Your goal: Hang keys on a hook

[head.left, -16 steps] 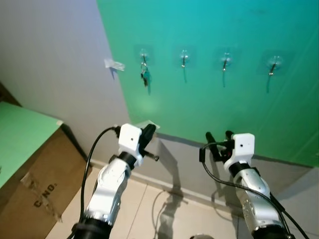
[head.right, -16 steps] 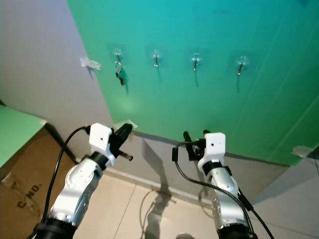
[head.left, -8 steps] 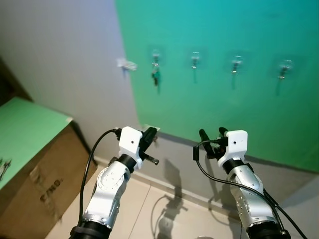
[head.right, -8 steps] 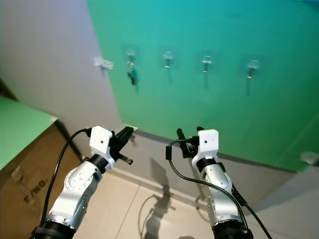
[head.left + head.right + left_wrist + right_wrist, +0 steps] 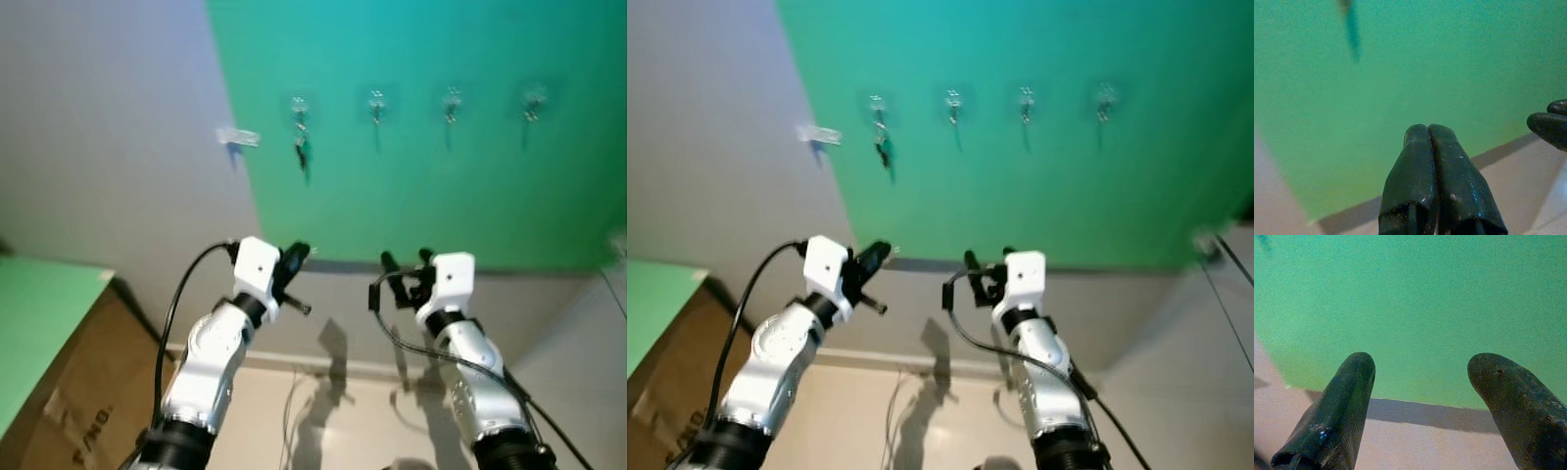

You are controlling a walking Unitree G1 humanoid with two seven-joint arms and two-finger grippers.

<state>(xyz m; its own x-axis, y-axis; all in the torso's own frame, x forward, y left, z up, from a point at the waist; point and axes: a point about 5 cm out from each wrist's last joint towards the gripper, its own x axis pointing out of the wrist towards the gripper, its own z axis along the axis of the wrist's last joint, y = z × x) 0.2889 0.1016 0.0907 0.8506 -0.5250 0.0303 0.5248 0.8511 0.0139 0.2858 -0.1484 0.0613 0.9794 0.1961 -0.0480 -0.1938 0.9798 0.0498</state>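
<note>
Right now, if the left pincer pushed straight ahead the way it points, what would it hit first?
Most likely the green wall panel, near its lower part. The left pincer, fingers pressed together, points straight at it with nothing between. How far off the panel is remains unclear.

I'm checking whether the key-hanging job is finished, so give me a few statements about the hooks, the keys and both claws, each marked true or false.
1. Four small clear hooks sit in a row on the green wall panel. True.
2. The small dark bunch of keys hangs from the rightmost hook. False: it hangs from the leftmost hook; the other three are bare.
3. The left claw has its two black fingers pressed together with nothing between them. True.
4. The right claw is clamped on the keys. False: its fingers stand wide apart and hold nothing.
5. A cardboard box with a green top stands on the robot's left. True.
</note>
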